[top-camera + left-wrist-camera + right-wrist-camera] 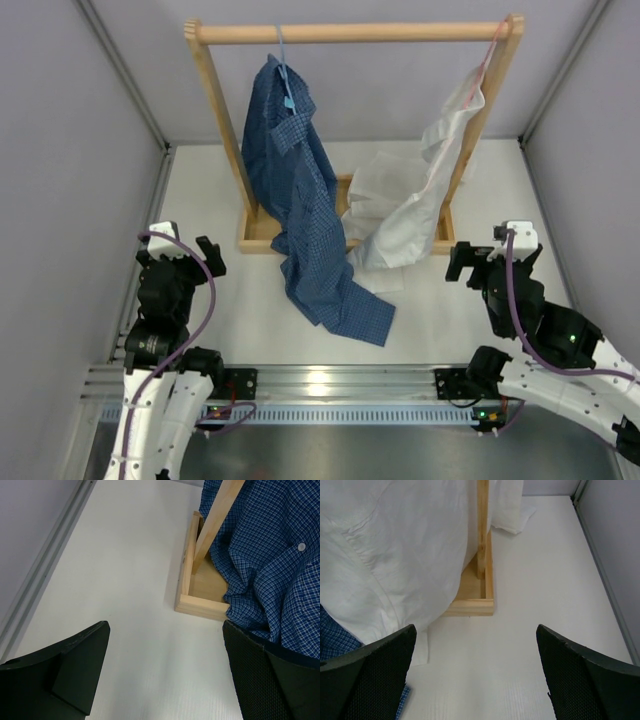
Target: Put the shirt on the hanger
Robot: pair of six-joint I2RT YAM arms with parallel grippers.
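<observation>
White table (200, 300), grey walls (60, 150) on three sides. Shirt (300, 200) hangs from the hanger (284, 70) on the wooden rack (350, 33), its tail trailing onto the table beside a white shirt (420, 200). Left end effector (187, 240) and right end effector (490, 248) hover well above the table, jaws spread, empty.

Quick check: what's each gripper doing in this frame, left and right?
Left gripper: open, holding nothing.
Right gripper: open, holding nothing.
</observation>
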